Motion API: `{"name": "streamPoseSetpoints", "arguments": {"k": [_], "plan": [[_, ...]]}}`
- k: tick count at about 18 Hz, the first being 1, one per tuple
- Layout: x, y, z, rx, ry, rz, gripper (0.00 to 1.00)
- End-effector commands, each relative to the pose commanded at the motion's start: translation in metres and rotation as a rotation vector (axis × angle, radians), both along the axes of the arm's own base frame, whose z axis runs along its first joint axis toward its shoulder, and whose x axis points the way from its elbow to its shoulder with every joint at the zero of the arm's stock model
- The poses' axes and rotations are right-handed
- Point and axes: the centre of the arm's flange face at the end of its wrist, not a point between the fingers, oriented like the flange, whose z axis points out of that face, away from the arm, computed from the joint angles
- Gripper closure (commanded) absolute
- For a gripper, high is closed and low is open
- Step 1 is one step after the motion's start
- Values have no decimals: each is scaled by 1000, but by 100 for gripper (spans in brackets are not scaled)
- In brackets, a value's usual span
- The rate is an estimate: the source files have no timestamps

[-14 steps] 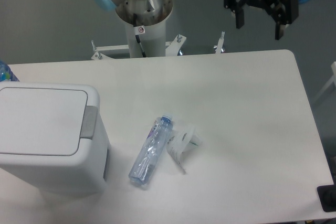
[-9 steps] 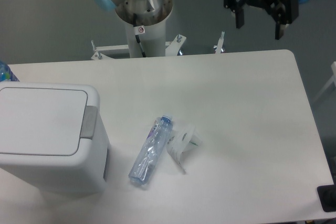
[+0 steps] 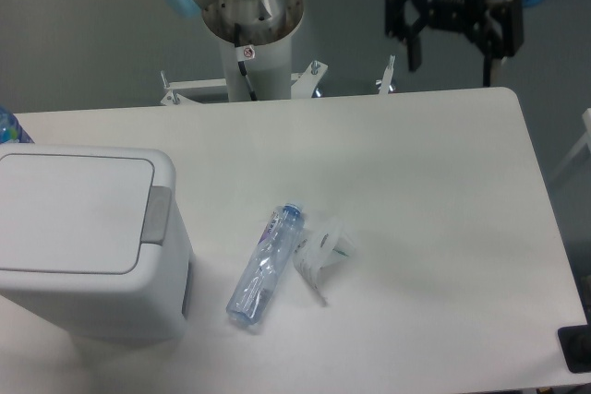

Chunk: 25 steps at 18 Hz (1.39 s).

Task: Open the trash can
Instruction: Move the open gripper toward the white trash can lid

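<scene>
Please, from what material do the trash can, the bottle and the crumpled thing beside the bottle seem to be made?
The trash can looks like matte white plastic with moulded rounded corners; its push tab is grey, probably plastic too. The bottle seems clear thin plastic, as the table shows through it. The crumpled thing looks like thin, translucent whitish plastic, perhaps a squashed cup; I cannot be sure.

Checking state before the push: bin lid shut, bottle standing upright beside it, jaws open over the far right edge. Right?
Not quite. The camera view shows the bottle lying on its side on the table, not upright. The rest holds: bin lid shut, gripper jaws open over the far right edge.
</scene>
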Motion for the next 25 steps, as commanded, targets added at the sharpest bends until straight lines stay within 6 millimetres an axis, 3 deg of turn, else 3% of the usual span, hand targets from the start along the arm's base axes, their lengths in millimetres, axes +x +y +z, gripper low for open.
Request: {"name": "streamPoseSetpoints", "arguments": {"k": [1,3,8,14,23,25], "plan": [[1,11,-5,34,-15,59,0],[16,51,-14,136,-33,176,0],[51,99,-29,238,-109,316,0],[74,121,-38,353,-294,437,0],[129,171,-73,281,-339,321,0],[134,174,-74,281,-348,325,0]]}}
